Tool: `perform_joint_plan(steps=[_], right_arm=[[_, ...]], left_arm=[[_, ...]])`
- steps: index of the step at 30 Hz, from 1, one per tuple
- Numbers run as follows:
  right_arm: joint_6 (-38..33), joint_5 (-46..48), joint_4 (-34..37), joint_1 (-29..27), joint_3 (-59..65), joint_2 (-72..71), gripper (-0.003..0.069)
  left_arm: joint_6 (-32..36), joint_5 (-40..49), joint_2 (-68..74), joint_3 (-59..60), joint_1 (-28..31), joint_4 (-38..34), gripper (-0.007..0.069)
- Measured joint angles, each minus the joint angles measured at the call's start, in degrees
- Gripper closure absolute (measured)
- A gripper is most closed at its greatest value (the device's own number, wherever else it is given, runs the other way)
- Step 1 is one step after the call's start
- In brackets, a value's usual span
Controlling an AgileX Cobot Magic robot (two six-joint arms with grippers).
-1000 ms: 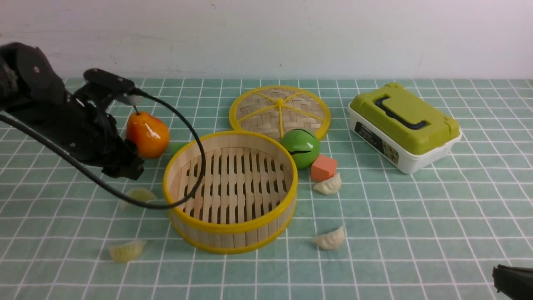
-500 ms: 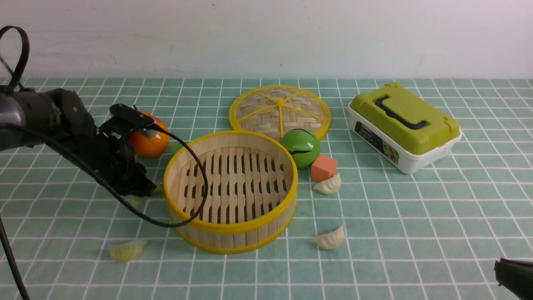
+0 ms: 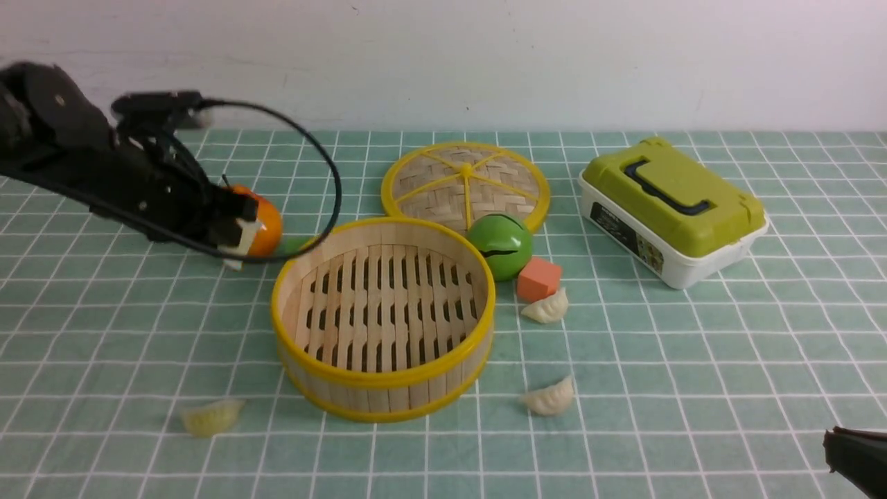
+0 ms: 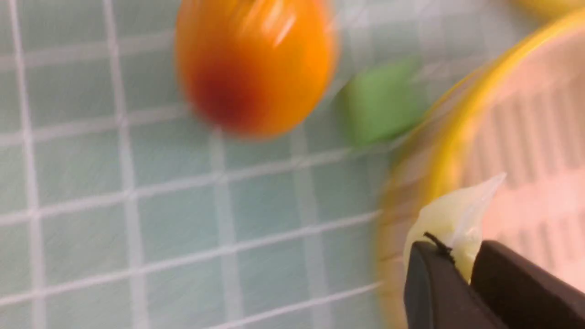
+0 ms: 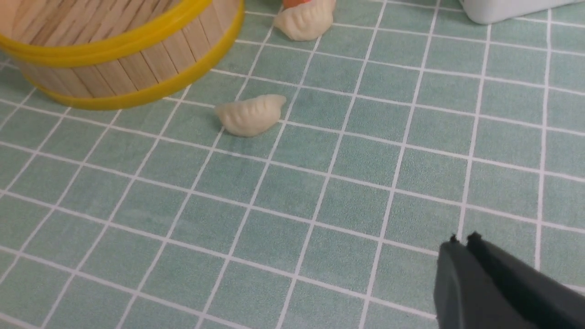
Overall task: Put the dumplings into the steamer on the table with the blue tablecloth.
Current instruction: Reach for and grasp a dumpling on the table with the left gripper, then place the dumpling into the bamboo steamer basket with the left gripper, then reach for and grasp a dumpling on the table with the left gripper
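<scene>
In the front view, risen off the cloth (image 3: 658,388) since the last frame with a yellow dumpling (image 3: 240,244) in the left gripper (image 3: 241,216), now in front of the pear (image 3: 268,225); with a cable loop (image 3: 337,187) swung higher too, at the far-left rim of the steamer (image 3: 384,380); unmoved on the cloth, another yellow dumpling (image 3: 211,418), a white dumpling (image 3: 549,398) and a second white dumpling (image 3: 546,307) by the cube (image 3: 538,279); in the left wrist view, clamped on the dumpling's end, with a green block (image 4: 386,100) between pear and steamer; in the right wrist view, fingertips together on the right gripper (image 5: 464,238), holding nothing.
</scene>
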Motion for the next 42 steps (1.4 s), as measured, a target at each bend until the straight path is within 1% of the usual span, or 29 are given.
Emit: perform_joint_plan(steps=[4,6,8,9,11,12,15,18,19,20,21,22,23,25,26,28,31,33,34,36,38,40,41,42], right_arm=[[0.0,-0.22,0.06,0.0,0.0,0.0,0.0643],[0.0,-0.32,0.24,0.0,0.0,0.0,0.0641],[0.0,-0.34,0.71,0.0,0.0,0.0,0.0638],[0.0,-0.34,0.8,0.0,0.0,0.0,0.0638],[0.0,-0.39,1.37,0.0,0.0,0.0,0.0636],[0.0,-0.39,1.74,0.0,0.0,0.0,0.0636],[0.0,-0.39,2.16,0.0,0.0,0.0,0.0633],[0.0,-0.39,2.52,0.0,0.0,0.0,0.0627],[0.0,-0.39,2.52,0.0,0.0,0.0,0.0627],[0.0,-0.39,2.52,0.0,0.0,0.0,0.0626],[0.0,-0.39,2.52,0.0,0.0,0.0,0.0625],[-0.07,-0.39,2.52,0.0,0.0,0.0,0.0624],[-0.09,-0.39,2.57,0.0,0.0,0.0,0.0622],[-0.16,-0.39,2.57,0.0,0.0,0.0,0.0619],[-0.16,-0.39,2.57,0.0,0.0,0.0,0.0618],[-0.2,-0.39,2.63,0.0,0.0,0.0,0.0617],[-0.2,-0.39,2.68,0.0,0.0,0.0,0.0615],[-0.2,-0.39,2.74,0.0,0.0,0.0,0.0611],[-0.2,-0.39,2.74,0.0,0.0,0.0,0.0609],[-0.2,-0.33,2.81,0.0,0.0,0.0,0.0606],[-0.2,-0.33,3.02,0.0,0.0,0.0,0.0604],[-0.2,-0.33,3.72,0.0,0.0,0.0,0.0601],[-0.2,-0.33,3.72,0.0,0.0,0.0,0.0601],[-0.2,-0.33,4.23,0.0,0.0,0.0,0.0599]], left_arm=[[-0.49,1.41,-1.62,-1.89,-2.98,-4.63,0.0538],[-1.27,1.25,-0.1,-2.11,-6.22,-4.98,0.0538],[-3.02,-0.51,2.86,-2.11,-9.18,-3.34,0.0538],[-3.25,-0.8,3.21,-2.11,-9.46,-3.06,0.0538],[-5.38,-4.0,6.56,-2.11,-11.63,-0.19,0.0542],[-6.98,-7.03,9.7,-2.11,-13.2,2.78,0.0545],[-7.72,-9.3,12.36,-2.11,-14.6,5.56,0.054],[-8.08,-10.16,14.4,-2.11,-15.71,7.8,0.0484],[-8.53,-10.49,14.44,-2.11,-15.95,8.08,0.0435],[-8.96,-10.49,14.44,-2.11,-16.03,8.24,0.0419],[-10.59,-10.36,14.44,-2.11,-16.04,8.56,0.0344],[-11.19,-10.13,14.29,-2.11,-16.04,8.84,0.0314],[-12.23,-9.24,13.74,-2.33,-16.04,9.6,0.0278],[-14.97,-4.44,11.28,-3.55,-16.04,13.05,0.0225],[-14.97,-3.93,10.96,-3.71,-16.04,13.05,0.0218],[-17.22,1.82,6.04,-5.37,-16.04,18.23,0.02],[-19.42,11.47,0.37,-6.09,-16.04,26.01,0.0207],[-20.1,17.45,-1.05,-5.63,-15.87,29.31,0.0221],[-20.47,20.98,-1.18,-4.76,-15.54,30.33,0.0232],[-20.51,24.07,-0.92,-1.73,-15.21,30.9,0.0248],[-20.1,23.91,-0.36,2.14,-15.02,31.25,0.0263],[-19.27,20.34,0.08,6.74,-15.02,32.23,0.0277],[-19.12,20.34,0.08,7.14,-15.02,32.23,0.0277],[-18.12,16.85,0.08,9.82,-15.02,33.34,0.0282]])
